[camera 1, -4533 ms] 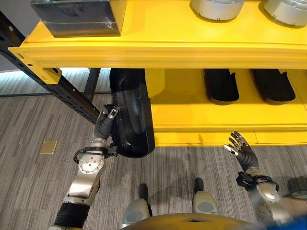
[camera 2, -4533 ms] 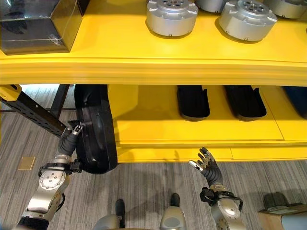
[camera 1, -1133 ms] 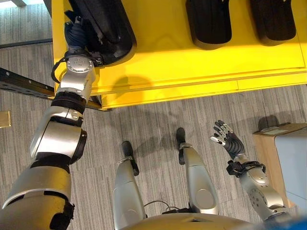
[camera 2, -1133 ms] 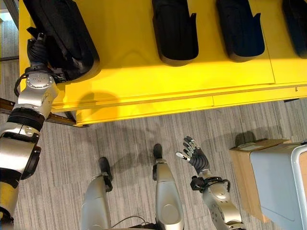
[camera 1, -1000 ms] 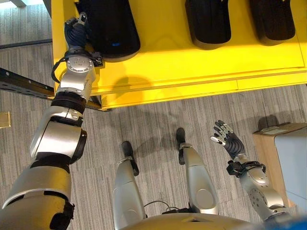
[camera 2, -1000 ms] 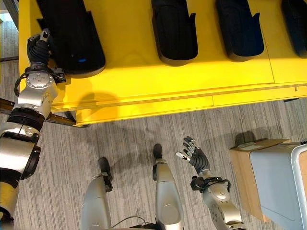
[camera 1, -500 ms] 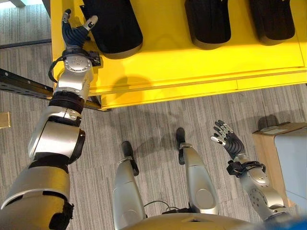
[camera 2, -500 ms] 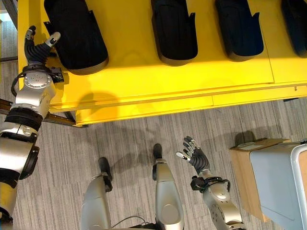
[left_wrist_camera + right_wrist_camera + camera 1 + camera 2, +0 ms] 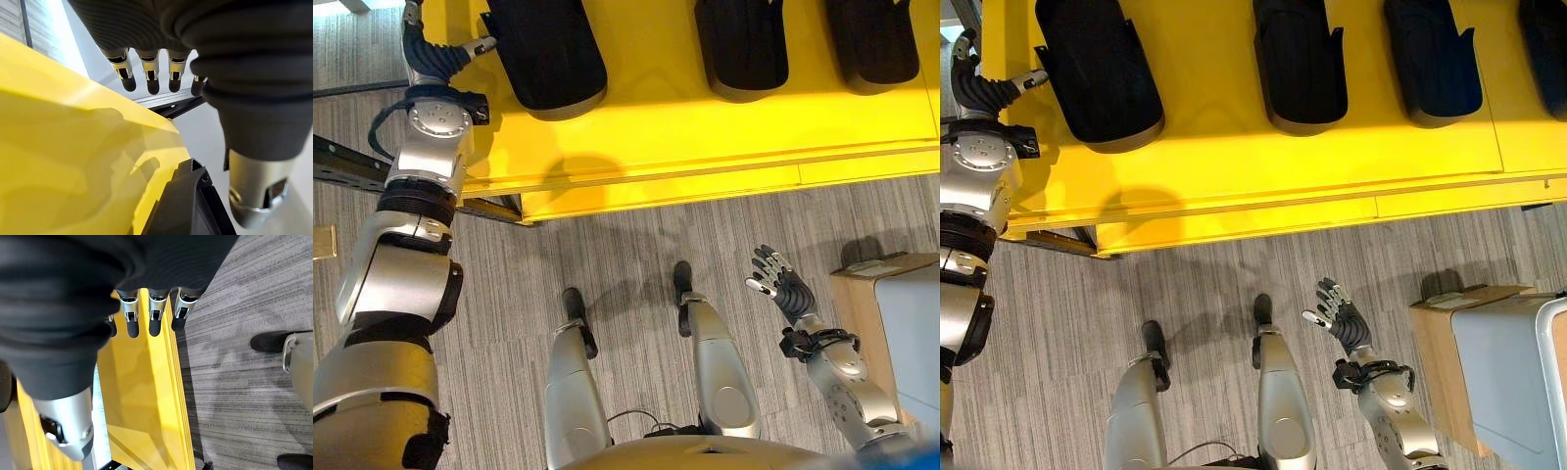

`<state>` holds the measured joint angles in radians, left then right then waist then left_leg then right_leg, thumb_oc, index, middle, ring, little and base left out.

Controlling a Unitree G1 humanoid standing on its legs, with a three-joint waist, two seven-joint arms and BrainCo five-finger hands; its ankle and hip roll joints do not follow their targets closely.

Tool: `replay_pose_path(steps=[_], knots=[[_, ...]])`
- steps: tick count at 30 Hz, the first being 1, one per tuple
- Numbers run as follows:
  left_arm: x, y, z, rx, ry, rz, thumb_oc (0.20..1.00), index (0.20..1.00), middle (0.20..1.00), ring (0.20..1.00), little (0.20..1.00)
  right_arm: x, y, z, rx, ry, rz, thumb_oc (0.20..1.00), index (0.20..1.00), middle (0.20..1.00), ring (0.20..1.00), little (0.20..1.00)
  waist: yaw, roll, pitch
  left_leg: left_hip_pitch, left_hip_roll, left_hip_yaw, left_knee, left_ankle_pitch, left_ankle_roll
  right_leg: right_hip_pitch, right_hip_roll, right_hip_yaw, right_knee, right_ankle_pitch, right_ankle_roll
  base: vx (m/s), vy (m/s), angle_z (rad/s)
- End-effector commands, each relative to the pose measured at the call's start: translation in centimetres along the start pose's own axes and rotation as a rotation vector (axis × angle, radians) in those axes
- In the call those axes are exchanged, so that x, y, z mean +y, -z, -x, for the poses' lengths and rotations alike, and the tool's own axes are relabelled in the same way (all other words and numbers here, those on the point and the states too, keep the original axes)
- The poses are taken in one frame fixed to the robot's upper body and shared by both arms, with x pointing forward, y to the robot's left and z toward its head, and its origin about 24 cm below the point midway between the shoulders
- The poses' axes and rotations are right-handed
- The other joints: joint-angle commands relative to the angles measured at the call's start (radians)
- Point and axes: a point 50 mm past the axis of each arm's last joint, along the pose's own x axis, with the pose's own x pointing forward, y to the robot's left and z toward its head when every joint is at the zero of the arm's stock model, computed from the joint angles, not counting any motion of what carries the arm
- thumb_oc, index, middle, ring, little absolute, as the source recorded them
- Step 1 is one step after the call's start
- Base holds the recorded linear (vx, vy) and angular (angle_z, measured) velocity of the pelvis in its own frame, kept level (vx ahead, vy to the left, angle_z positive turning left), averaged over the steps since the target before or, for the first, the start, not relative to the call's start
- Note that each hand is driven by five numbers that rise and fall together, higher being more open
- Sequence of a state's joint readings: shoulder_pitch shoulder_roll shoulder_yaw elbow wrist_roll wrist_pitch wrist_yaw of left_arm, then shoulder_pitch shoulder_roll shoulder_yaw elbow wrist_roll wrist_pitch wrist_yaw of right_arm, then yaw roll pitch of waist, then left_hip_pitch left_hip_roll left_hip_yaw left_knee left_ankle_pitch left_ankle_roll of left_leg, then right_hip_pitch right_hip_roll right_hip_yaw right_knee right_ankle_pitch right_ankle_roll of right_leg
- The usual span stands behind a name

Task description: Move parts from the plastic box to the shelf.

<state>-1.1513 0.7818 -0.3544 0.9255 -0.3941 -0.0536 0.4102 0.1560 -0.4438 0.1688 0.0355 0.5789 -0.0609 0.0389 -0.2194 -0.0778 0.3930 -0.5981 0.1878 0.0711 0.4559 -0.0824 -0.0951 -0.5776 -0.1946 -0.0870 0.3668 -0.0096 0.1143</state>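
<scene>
Grey carpet floor (image 9: 607, 245); cardboard box (image 9: 1440, 323) right.

Grey striped carpet floor (image 9: 1205, 284) spreads below a bright yellow shelf (image 9: 1234, 157); a black steel rack beam (image 9: 342, 162) juts left of it, a cardboard box (image 9: 1445, 343) right.

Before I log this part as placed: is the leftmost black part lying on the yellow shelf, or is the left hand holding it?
On the shelf. The leftmost black part lies flat on the yellow shelf; the left hand is open beside it, fingers spread, gripping nothing.
</scene>
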Motion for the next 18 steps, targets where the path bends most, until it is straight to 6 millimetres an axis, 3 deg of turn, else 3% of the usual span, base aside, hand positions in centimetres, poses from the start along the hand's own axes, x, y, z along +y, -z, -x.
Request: replay_pose_path(steps=[1,18], knots=[[2.12,-2.87,-1.08,-0.118,-0.044,-0.056,1.0,1.0,1.0,1.0,1.0,-1.3,-0.97,0.78,-0.048,0.016,0.002,1.0,1.0,1.0,1.0,1.0,0.001,0.004,-0.05,-0.024,0.028,-0.005,0.038,-0.034,-0.012,0.054,-0.058,-0.001,0.019,-0.058,0.036,0.0,0.0,0.0],[1.57,-3.27,-1.21,-0.125,-0.007,-0.062,1.0,1.0,1.0,1.0,1.0,-1.51,-1.22,0.76,-0.063,0.028,-0.012,1.0,1.0,1.0,1.0,1.0,-0.008,0.001,-0.046,-0.041,0.028,0.004,0.053,-0.044,-0.004,0.044,-0.059,0.005,0.015,-0.058,0.041,0.01,0.003,0.0]])
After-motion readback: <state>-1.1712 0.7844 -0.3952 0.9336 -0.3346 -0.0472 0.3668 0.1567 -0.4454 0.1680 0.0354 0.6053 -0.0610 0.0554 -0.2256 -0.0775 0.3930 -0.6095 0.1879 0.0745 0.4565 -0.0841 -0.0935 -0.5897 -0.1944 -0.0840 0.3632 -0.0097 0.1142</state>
